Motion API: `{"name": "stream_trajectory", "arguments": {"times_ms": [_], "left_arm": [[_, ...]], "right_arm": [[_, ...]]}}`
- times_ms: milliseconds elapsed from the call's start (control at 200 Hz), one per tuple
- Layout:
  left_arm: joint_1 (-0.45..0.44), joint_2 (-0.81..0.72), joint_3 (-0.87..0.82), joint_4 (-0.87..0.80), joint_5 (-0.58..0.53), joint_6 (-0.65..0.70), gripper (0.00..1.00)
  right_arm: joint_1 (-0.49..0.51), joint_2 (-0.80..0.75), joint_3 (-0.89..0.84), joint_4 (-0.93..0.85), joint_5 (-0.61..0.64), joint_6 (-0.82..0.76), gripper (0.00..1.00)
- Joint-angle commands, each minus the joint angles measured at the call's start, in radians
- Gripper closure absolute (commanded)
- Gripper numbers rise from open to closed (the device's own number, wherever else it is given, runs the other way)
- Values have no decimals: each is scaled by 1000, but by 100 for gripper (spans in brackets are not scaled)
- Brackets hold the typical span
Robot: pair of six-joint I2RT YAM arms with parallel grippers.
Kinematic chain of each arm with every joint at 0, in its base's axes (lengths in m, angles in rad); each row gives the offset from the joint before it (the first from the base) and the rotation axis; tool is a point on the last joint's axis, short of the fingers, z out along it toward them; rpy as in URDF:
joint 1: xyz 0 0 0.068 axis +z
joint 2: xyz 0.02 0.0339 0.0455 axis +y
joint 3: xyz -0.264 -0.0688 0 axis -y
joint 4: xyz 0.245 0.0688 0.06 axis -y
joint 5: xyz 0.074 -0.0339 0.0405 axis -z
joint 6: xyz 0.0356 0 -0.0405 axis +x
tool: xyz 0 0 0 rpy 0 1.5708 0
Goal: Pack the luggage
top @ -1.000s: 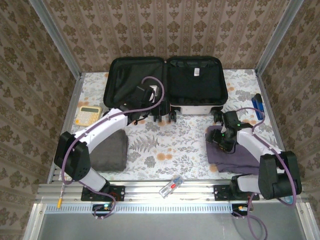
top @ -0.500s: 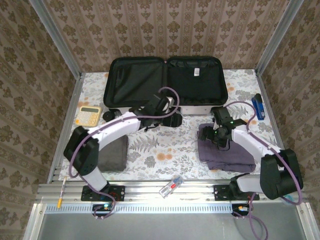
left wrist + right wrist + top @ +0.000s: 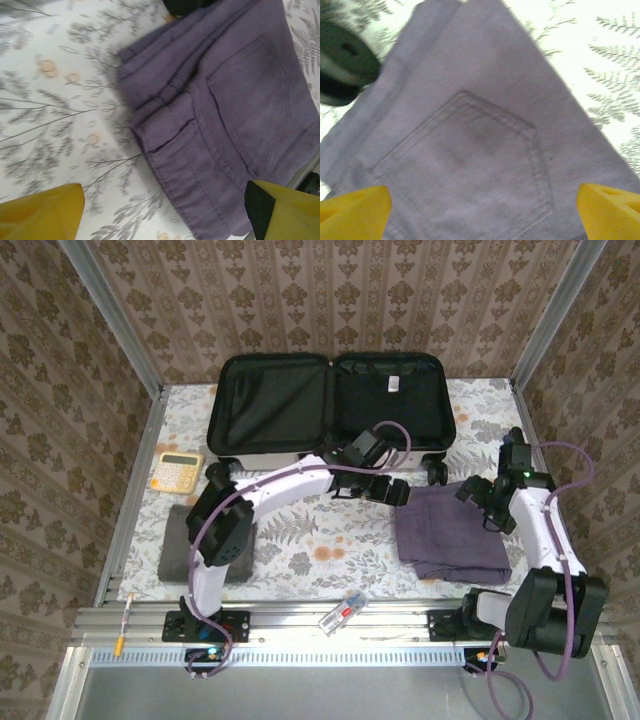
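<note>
1. At the left of the top view, a yellow-cased calculator [image 3: 176,469] and a folded dark grey garment [image 3: 175,552] lie on the floral tabletop [image 3: 300,535], outside the case.
2. At upper centre, the large white hard-shell luggage with black lining [image 3: 330,405] lies open flat at the back of the tabletop. Both halves look empty, though the dark lining could hide dark cloth.
3. At centre, the left hand [image 3: 385,490] hangs at the left edge of the folded purple jeans [image 3: 450,532], fingers wide apart and gripping nothing.
4. At the right, the right hand [image 3: 482,498] is above the jeans' right side, fingers likewise spread and empty.
5. Packing seems barely begun: the jeans and the grey garment are not yet in the case.
</note>
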Motion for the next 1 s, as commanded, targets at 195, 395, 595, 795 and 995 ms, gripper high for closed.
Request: {"name": "stream_trajectory", "arguments": {"times_ms": [195, 395, 595, 795, 995], "left_arm": [[-40, 187, 184, -106, 128, 61, 16], [-48, 256, 224, -108, 132, 54, 23], [-32, 215, 135, -91, 46, 45, 26], [47, 109, -99, -42, -41, 15, 28], [130, -29, -296, 18, -55, 14, 28]], "right_arm": [[-219, 148, -79, 132, -158, -62, 7], [-182, 217, -130, 193, -279, -76, 22], [12, 199, -184, 229, -273, -11, 26], [218, 103, -266, 288, -274, 139, 26], [285, 47, -226, 224, -173, 126, 19]]}}
